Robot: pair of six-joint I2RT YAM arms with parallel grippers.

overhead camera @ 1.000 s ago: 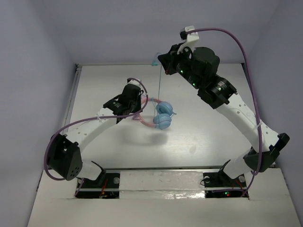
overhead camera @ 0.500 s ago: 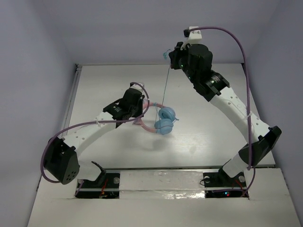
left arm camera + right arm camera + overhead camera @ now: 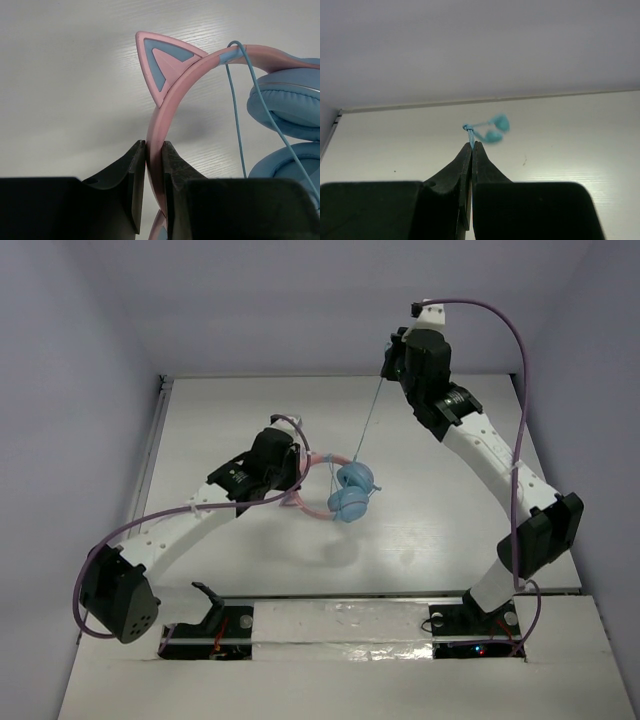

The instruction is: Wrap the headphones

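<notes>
While my left pincer [image 3: 154, 150] is clamped tight on the pink headband [image 3: 172, 85] of the headphones [image 3: 340, 490], just below the cat ear [image 3: 160, 60], it seems to hold them lifted off the table [image 3: 220, 420], with the two light-blue ear cups [image 3: 285, 105] hanging together at the far end of the band. My right pincer [image 3: 471, 146], raised high over the far side of the table, is closed on the thin light-blue cable [image 3: 368, 420] near its end. A small loop and a blurred plug [image 3: 492, 129] stick out past the tips. The cable runs taut from there down to the cups, and in the left wrist view one strand already crosses over the band. To wind well, I judge I should carry the right pincer around the band in an even circle. Gentle tension should lay each turn snug beside the last, and a firm left grip should stop the band twisting. Too hard a pull could drag the band from my grip or strain the cable.
</notes>
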